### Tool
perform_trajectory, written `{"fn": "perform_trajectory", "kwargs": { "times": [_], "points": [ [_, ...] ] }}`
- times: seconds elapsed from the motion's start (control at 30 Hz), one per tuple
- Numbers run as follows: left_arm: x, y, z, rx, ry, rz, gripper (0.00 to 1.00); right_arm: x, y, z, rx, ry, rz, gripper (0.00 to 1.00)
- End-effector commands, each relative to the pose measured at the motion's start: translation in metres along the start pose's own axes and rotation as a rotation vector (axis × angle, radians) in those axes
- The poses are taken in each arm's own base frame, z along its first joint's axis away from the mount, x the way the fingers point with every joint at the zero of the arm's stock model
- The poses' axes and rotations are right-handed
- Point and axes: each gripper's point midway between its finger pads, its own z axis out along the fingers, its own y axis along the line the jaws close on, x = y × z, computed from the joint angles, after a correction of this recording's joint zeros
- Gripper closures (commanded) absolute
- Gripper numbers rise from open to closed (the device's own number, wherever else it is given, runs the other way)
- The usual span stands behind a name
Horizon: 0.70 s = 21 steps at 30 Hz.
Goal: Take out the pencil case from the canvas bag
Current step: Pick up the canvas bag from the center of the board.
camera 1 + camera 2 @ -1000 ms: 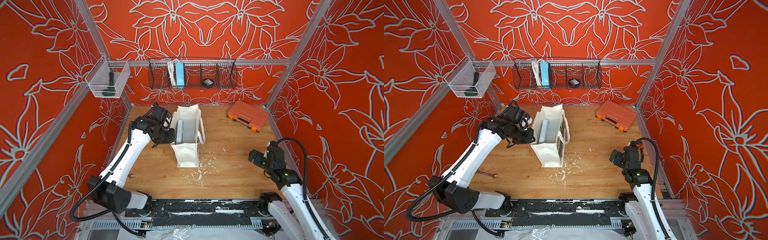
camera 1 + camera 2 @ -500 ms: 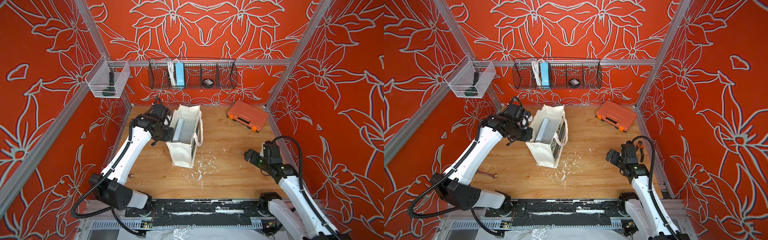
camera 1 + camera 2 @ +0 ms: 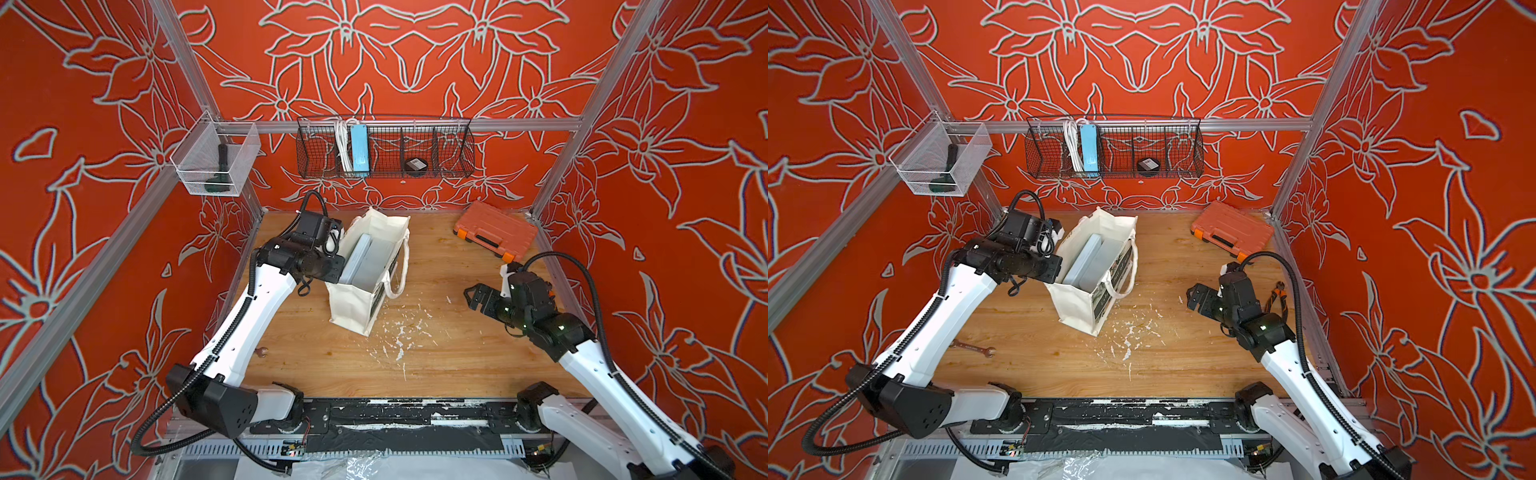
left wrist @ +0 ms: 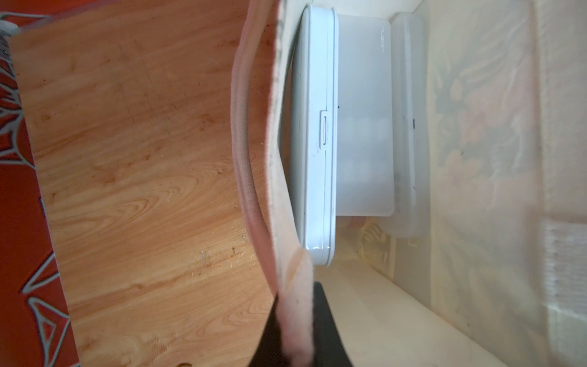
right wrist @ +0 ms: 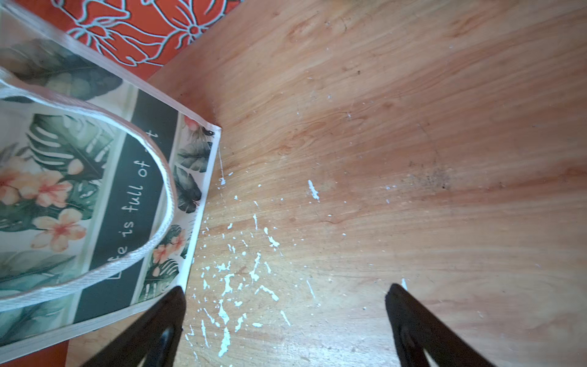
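our left tool (image 4: 295,321) is clamped on the rim of the canvas bag (image 3: 353,309), which stands tilted and open-mouthed on the wooden surface (image 3: 436,361), left of centre. the pale pencil case (image 4: 317,127) stands on edge inside the bag, against the pinched wall. our right tool (image 5: 286,292) hangs wide apart above the surface, near the bag but not touching it.

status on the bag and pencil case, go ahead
Left gripper shut on canvas bag rim. Right gripper open, off the bag. Pencil case inside bag, frosted box beside it.
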Motion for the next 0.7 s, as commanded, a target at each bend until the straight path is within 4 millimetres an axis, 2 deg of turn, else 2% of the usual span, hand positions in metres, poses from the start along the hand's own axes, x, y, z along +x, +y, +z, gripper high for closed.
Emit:
{"fn": "perform_trajectory", "kwargs": {
  "times": [0.0,0.1,0.23,0.4,0.5,0.67],
  "points": [
    [-0.048,0.008,-0.031,-0.050,-0.237,0.044,1.00,-0.010,0.031,-0.002,-0.054,-0.034,0.015,0.02],
    [-0.051,0.011,-0.032,-0.065,-0.252,0.052,1.00,-0.011,0.062,0.001,-0.109,-0.044,-0.002,0.02],
    [-0.054,0.012,-0.030,-0.070,-0.270,0.041,1.00,0.001,0.107,0.012,-0.164,-0.030,-0.030,0.02],
    [-0.054,0.011,-0.028,-0.067,-0.280,0.035,1.00,0.011,0.155,0.022,-0.199,-0.036,-0.071,0.02],
    [-0.057,0.012,-0.029,-0.075,-0.298,0.050,1.00,0.009,0.174,0.023,-0.210,-0.056,-0.082,0.02],
    [-0.064,0.014,-0.036,-0.088,-0.349,0.052,1.00,0.000,0.195,0.018,-0.255,-0.128,-0.057,0.02]
  ]
}}
